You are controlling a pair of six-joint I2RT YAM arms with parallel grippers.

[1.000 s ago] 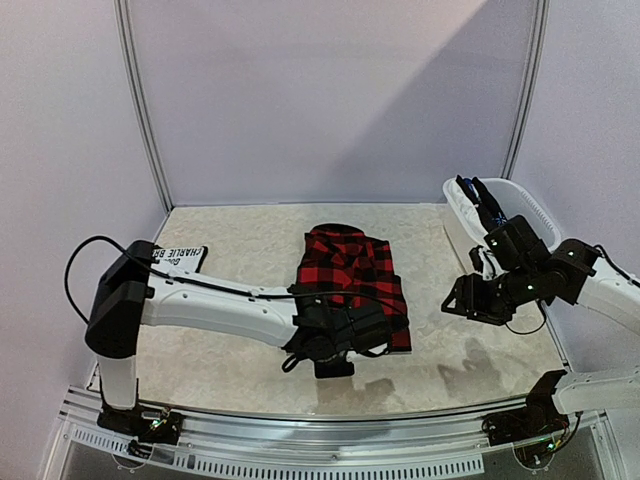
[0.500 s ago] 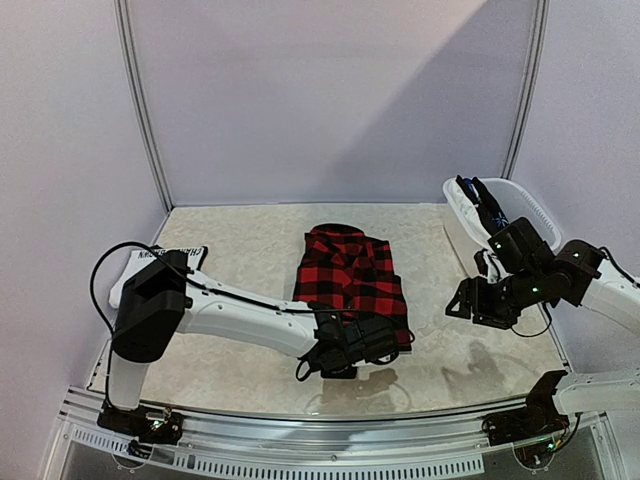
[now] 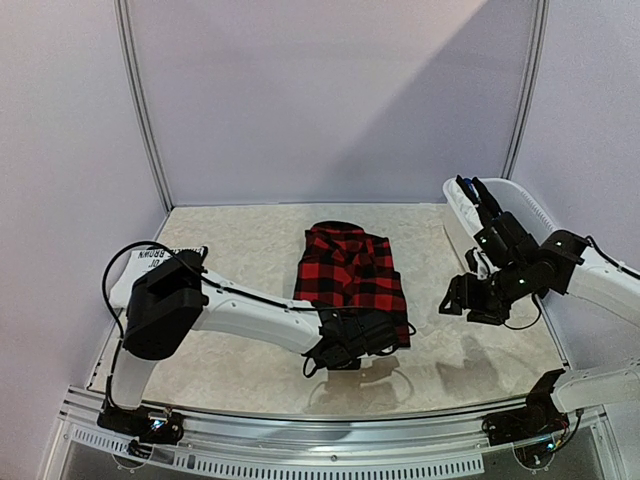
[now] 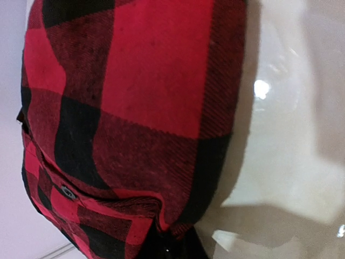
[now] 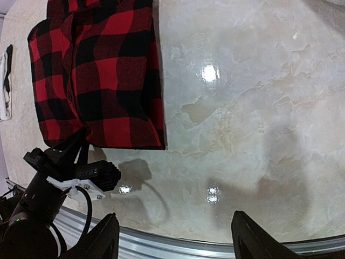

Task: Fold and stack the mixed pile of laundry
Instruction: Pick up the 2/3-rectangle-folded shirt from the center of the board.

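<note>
The red-black plaid shirt (image 3: 350, 265) lies folded flat mid-table. My left gripper (image 3: 338, 328) is at its near edge and is shut on the plaid hem, with cloth bunched into the jaws (image 4: 167, 244). The right wrist view shows the same shirt (image 5: 102, 75) with the left gripper (image 5: 80, 141) at its near-left corner. My right gripper (image 3: 468, 302) hovers open over bare table right of the shirt, nothing between its fingers (image 5: 175, 237). A folded white T-shirt with black print (image 3: 165, 258) lies at far left. Dark and blue garments (image 3: 485, 205) sit in the tub.
The white plastic tub (image 3: 525, 205) stands at the back right, behind my right arm. A metal rail (image 3: 320, 450) runs along the table's near edge. The left arm's black cable (image 3: 120, 270) loops over the white T-shirt.
The left gripper has closed on the plaid shirt's near hem after settling against it. The right arm hardly moved and stayed open.
</note>
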